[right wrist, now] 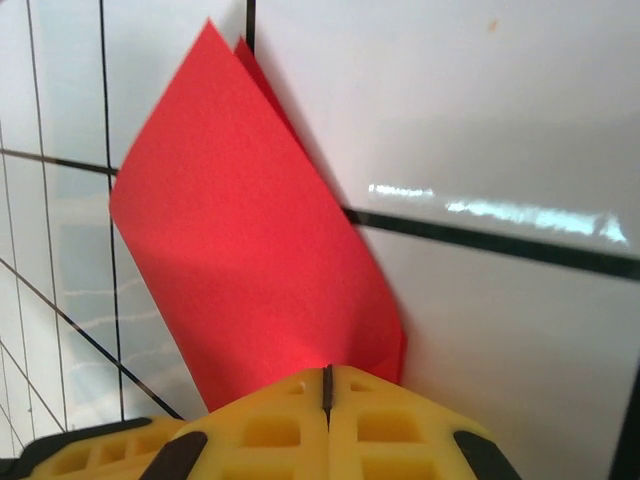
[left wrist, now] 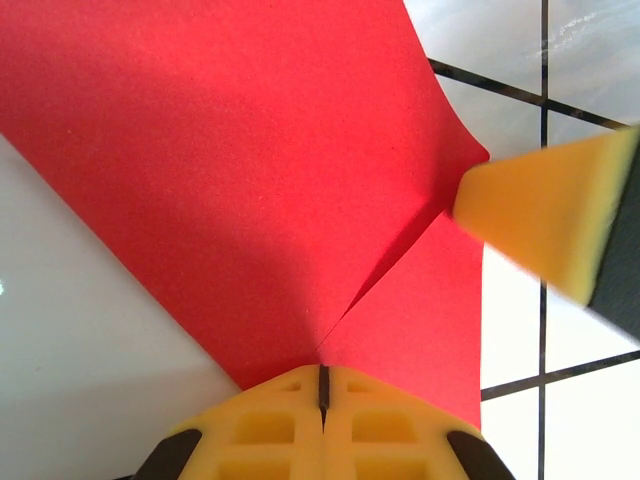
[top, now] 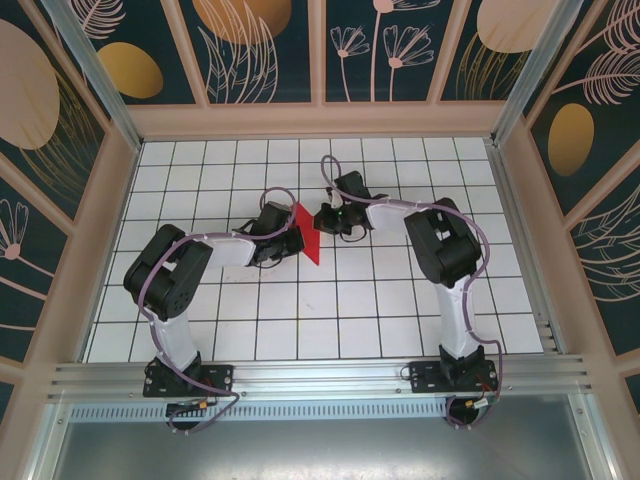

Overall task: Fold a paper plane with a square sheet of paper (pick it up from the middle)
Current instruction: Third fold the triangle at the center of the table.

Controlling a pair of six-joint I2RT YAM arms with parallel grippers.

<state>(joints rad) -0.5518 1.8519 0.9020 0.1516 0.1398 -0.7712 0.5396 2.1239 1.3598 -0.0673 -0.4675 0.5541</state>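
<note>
The square sheet of paper (top: pixel 306 235) is bright red and folded into a creased wedge, not a narrow dart. It stands up off the tiled table between both grippers. My left gripper (top: pixel 293 240) holds its left side. In the left wrist view its jaws (left wrist: pixel 323 385) are shut on the sheet (left wrist: pixel 250 180), where two layers meet along a slanting edge. My right gripper (top: pixel 322 222) holds the right side. In the right wrist view it (right wrist: pixel 327 385) is shut on the doubled sheet (right wrist: pixel 250 260). A right fingertip (left wrist: pixel 540 215) touches the sheet's corner in the left wrist view.
The white tiled table (top: pixel 400 300) with black grid lines is ringed by wooden walls (top: pixel 110 230). An aluminium rail (top: pixel 320 375) runs along the near edge by the arm bases. Open tiles lie on all sides of the grippers.
</note>
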